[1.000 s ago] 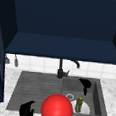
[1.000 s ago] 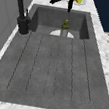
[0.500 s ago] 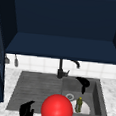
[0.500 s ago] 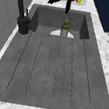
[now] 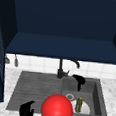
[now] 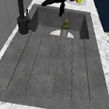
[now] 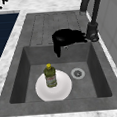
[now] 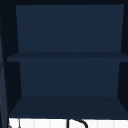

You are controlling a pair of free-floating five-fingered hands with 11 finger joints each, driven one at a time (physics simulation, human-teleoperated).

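Above the small green plastic bottle [image 7: 50, 75], upright on a round white plate [image 7: 64, 90]: right hand [image 7: 65, 38], fingers loosely extended, empty; probably light, smooth, tippy, best gripped mid-body.

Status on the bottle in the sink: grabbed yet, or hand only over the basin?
Not grabbed. The green bottle stands upright on the white plate in the basin, untouched. The right hand hangs over the basin's back edge by the faucet, one finger pointing down, clear of the bottle. The left hand sits idle at the sink's front left. Reach and grasp remain.
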